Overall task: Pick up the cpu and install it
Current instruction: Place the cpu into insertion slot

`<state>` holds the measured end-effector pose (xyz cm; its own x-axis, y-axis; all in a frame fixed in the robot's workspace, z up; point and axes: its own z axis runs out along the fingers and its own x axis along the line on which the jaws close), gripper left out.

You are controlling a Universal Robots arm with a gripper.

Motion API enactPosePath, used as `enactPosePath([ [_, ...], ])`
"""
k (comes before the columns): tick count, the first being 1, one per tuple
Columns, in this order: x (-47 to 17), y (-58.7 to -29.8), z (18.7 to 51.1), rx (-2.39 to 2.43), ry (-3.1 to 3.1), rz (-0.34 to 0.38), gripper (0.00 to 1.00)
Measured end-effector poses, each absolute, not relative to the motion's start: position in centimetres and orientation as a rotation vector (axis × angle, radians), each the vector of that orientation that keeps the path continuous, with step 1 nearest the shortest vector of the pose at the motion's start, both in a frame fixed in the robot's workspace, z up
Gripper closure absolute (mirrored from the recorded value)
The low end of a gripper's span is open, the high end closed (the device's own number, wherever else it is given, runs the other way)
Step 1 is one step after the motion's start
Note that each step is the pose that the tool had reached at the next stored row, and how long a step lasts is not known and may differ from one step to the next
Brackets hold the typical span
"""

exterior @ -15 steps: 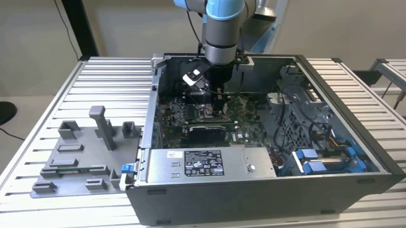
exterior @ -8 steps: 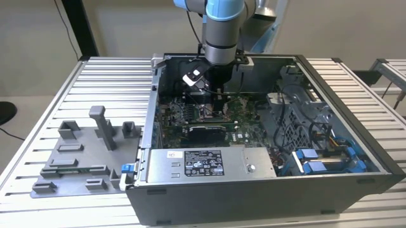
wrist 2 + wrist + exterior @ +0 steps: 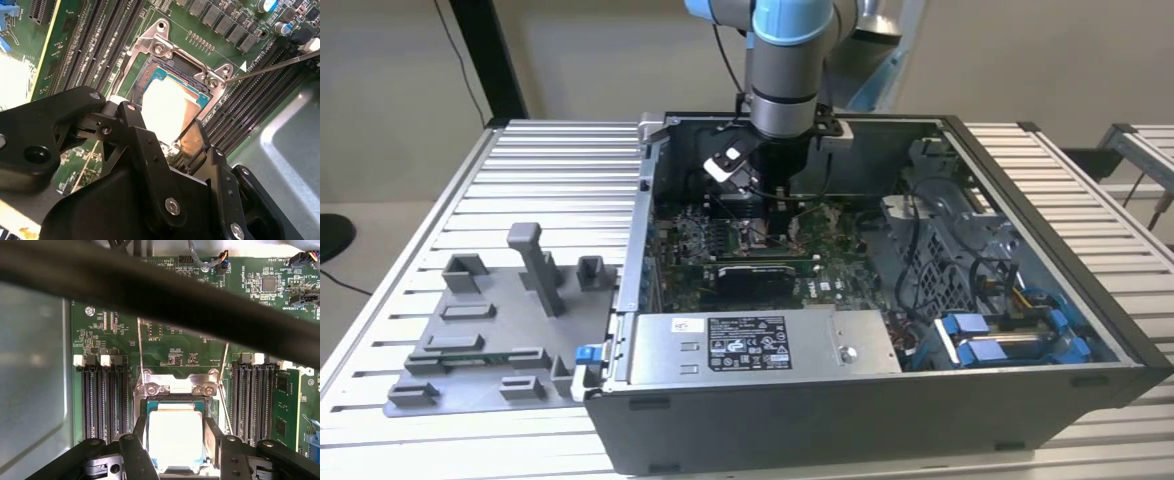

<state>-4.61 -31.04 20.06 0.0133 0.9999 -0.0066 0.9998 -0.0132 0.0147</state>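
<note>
Silvery metal sits between my fingers. My end effector is closed down to the width of the cpu, with one finger against each of two opposite edges, so I hold it by its sides. The cpu lies level and low inside the socket, its green border showing along a free edge. I cannot tell whether it rests fully down.

The socket's bright frame bar, with its two screws, runs just beside that free edge. A thin wire lever stands slanted near one finger. Black slots run in rows on both sides of the socket, parallel to my fingers. They lie near the fingers' outer faces, with a narrow strip of green board between. A thick dark cable crosses above the board in the first wrist view.

In the exterior view I reach straight down through the open top of the case. Its wall on the exterior view's left is near my arm, and there is more room toward the exterior view's right. The grey tray sits outside the case on the ribbed surface, well apart from me.
</note>
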Motion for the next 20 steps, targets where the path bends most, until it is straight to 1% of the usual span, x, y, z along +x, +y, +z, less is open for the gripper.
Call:
enactPosePath([
  [20,-4.65,-31.29,19.82,2.224,2.195,0.006,1.00],
])
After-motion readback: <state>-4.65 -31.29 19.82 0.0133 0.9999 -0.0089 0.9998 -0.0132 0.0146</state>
